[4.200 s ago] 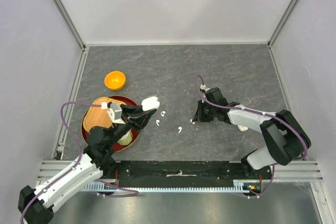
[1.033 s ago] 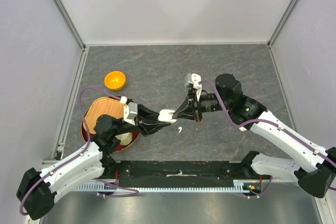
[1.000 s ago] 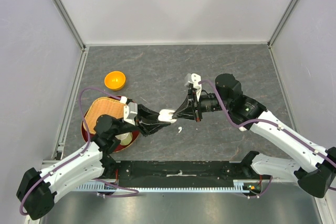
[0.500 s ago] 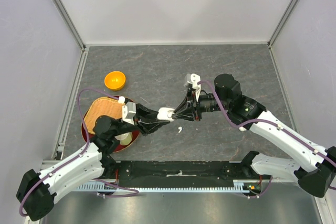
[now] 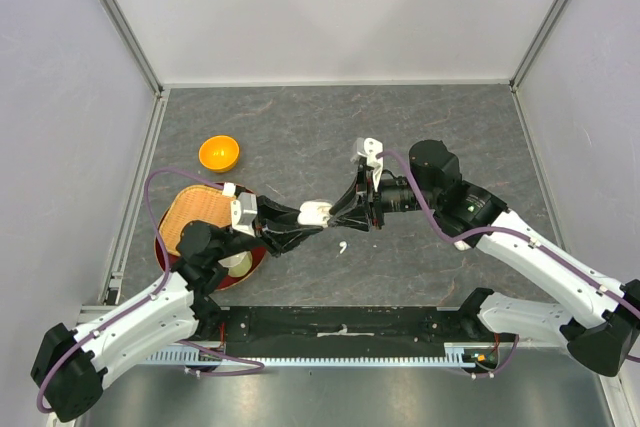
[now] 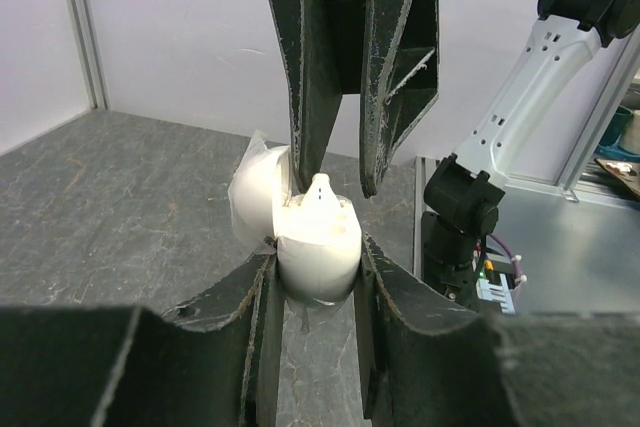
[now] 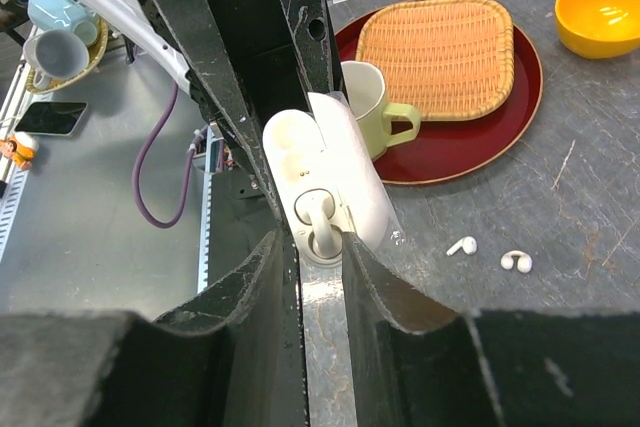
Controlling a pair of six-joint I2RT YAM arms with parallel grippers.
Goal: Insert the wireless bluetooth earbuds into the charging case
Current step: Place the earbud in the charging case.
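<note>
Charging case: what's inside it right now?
One earbud stands in a slot of the open charging case; the other slot looks empty. The slot wall hides how deep the earbud sits.

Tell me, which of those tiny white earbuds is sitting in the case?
The earbud standing in the open case, between the fingers of the right pincer. The other three earbuds lie loose on the grey table.

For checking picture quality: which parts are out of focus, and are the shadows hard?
Left wrist: left fingers blurred, charging case sharp. Right wrist: right fingers blurred, earbud sharp. Top external: even light, soft shadows.
</note>
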